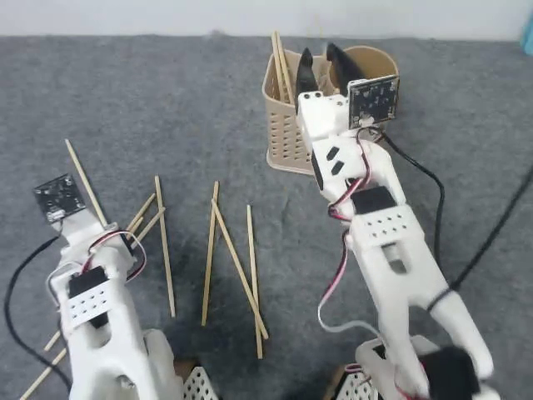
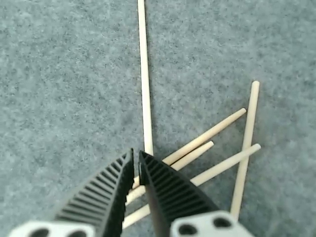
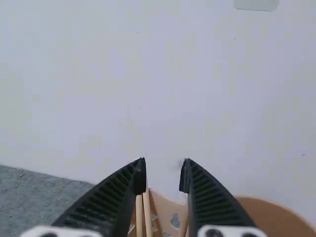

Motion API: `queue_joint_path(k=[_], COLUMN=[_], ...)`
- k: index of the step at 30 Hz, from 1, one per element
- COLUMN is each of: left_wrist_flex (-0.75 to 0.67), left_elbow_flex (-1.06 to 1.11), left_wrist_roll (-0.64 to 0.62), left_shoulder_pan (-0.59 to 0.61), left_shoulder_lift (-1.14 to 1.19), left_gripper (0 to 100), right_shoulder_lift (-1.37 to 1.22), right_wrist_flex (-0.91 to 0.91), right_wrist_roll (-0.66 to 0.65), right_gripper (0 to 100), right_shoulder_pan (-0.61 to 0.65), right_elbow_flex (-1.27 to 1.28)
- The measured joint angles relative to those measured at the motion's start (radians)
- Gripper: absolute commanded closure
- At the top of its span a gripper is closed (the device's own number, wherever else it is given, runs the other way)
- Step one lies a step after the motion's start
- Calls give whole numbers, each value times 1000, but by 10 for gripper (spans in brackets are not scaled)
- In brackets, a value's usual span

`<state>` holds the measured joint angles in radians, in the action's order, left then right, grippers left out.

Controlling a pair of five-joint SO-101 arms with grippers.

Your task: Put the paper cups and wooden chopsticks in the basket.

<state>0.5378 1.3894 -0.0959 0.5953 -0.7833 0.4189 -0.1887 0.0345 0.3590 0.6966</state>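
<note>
Right, at the lower left of the high view my left arm [image 1: 92, 292] is standing over the grey mat [image 1: 166, 100]; the left gripper [image 2: 137, 154] is pointing down at it with its jaws drawn almost together, only a dark slit showing between them; the end of a long chopstick [image 2: 144, 74] is lying right at the tips, and I cannot tell whether it is being pinched. Just right of that, a fan of loose chopsticks [image 2: 212, 131] is lying on the mat, some crossing each other; further right, in the middle of the high view, three more chopsticks [image 1: 237, 266] are lying in a crossed cluster. At the upper centre the slotted basket [image 1: 287, 142] is standing upright with two chopsticks [image 1: 281, 58] leaning in its left end; the right gripper [image 1: 320, 57] is hanging above the basket, jaws partly open and holding nothing, facing the white wall [image 3: 158, 74]. At the basket's right end a paper cup [image 1: 379, 60] is showing its brown rim; I cannot tell whether it is sitting inside.
</note>
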Motion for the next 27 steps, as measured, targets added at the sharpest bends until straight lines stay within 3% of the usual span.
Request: queue_joint_path(k=[9,17,20,24,27], left_wrist_flex=[0,0,0,6,81], left_elbow_flex=[0,-8,-28,-54,-138], left_wrist_roll=[0,-2,-8,-35,-43], left_shoulder_pan=[0,0,9,21,26], left_shoulder_lift=[0,2,5,5,5], left_gripper=[984,981,926,889,892], right_shoulder_lift=[420,756,812,848,855], right_wrist_flex=[532,1102,1312,1548,1619], right_wrist_roll=[115,126,126,31,-20], right_gripper=[876,876,876,876,876], right_shoulder_pan=[9,12,15,11,15], right_elbow_flex=[0,0,-2,18,81])
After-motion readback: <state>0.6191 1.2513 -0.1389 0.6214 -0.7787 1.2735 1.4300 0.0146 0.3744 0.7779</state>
